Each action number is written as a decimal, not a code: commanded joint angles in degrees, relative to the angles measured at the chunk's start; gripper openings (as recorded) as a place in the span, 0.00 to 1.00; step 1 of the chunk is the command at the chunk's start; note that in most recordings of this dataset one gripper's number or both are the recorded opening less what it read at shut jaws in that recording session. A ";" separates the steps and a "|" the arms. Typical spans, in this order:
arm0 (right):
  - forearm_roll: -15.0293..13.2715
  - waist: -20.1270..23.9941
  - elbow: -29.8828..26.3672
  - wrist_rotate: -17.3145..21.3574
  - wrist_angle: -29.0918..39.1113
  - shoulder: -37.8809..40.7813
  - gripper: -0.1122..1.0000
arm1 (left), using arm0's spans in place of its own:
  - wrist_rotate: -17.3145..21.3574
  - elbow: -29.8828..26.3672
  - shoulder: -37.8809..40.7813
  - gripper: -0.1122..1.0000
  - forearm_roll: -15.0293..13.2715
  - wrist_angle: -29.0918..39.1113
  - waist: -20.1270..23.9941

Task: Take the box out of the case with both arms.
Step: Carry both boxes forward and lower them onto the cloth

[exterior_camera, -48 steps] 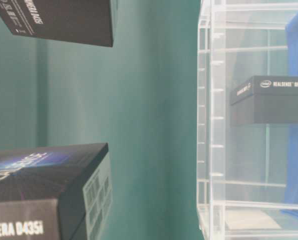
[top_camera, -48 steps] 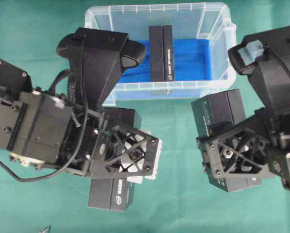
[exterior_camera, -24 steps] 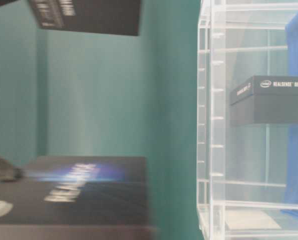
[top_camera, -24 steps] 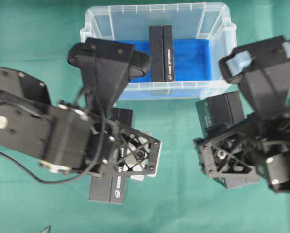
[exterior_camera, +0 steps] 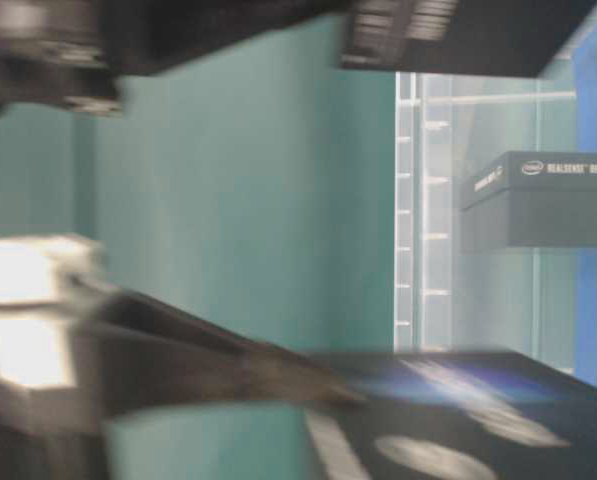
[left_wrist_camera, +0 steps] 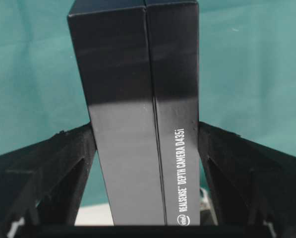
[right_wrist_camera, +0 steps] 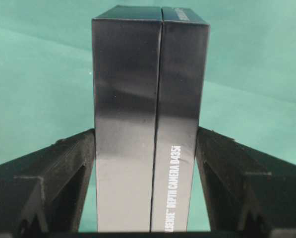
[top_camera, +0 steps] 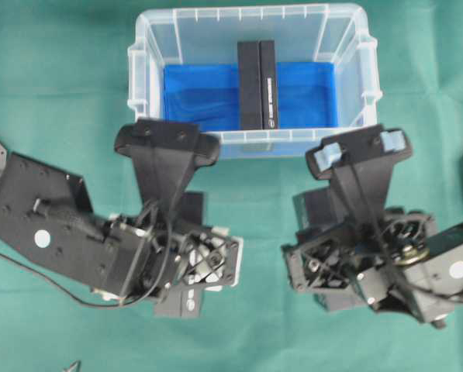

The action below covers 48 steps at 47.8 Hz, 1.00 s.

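Two black arms work over a green worktop point(top_camera: 60, 85), in front of a clear plastic case point(top_camera: 347, 23) lined with a blue sheet point(top_camera: 200, 97). The left gripper point(left_wrist_camera: 147, 163) is clamped on a single black box with a seam along it; the fingers point(left_wrist_camera: 48, 163) press on both outer faces, and the printed label reads "RealSense Depth Camera D435i". The right gripper point(right_wrist_camera: 145, 168) grasps a matching box in the same way, one finger on each side. From overhead, both loads hang outside the case, below its near wall, the left box point(top_camera: 183, 291) well apart from the right box point(top_camera: 316, 213), each largely hidden under its arm. Whether either box touches the worktop cannot be told; the table-level view is too blurred to settle it. A third black box point(top_camera: 258, 85) stands in the middle of the case on the blue sheet, untouched. Judged from this layout, the task is partly done: two loads are out and not yet released, while one load remains inside to be fetched.
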 commanded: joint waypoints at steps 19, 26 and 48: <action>0.44 -0.70 10.99 6.06 -14.85 0.18 0.69 | -5.54 16.44 -2.02 0.68 0.00 -20.39 -0.79; 1.32 -0.79 11.95 6.33 -16.08 0.79 0.69 | -5.27 16.79 -0.70 0.68 -0.97 -22.32 -0.70; 1.32 -0.88 12.13 5.80 -15.91 0.88 0.69 | -4.31 17.23 -0.44 0.68 -3.34 -23.99 -0.62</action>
